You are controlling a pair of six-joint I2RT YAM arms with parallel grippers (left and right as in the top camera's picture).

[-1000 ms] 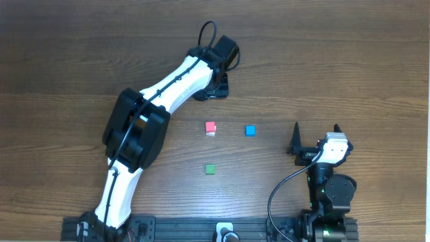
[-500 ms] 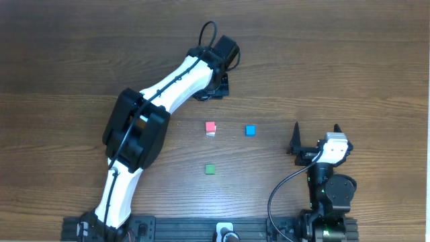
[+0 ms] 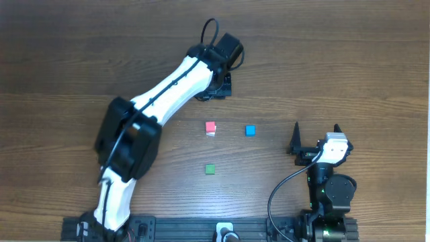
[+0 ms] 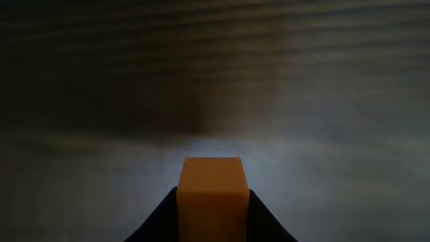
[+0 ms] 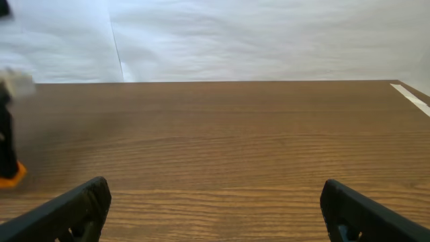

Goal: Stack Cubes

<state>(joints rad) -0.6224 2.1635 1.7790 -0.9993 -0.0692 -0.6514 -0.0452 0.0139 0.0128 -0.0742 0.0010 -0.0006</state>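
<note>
Left gripper (image 4: 213, 205) clamped on small orange cube (image 4: 212, 176); lift straight, centre squarely over small pink cube (image 3: 210, 126) before releasing.

The worktop (image 3: 349, 60) reads as brown wood grain to me, smooth, with a soft satin sheen rather than real gloss. The left arm (image 3: 168, 91) has white shells that look like glossy plastic, and its joints are matt black. The orange cube (image 4: 212, 195) pinched in the left gripper (image 4: 212, 216) looks smooth and matt, plastic-ish. The right gripper (image 5: 215, 198) has matt black jaws. Behind it is a creased white sheet (image 5: 269, 40), cloth or paper, can't tell. The pink cube (image 3: 210, 126), blue cube (image 3: 250, 130) and green cube (image 3: 210, 169) are too small to judge. The rail (image 3: 175, 225) looks like black metal.
</note>
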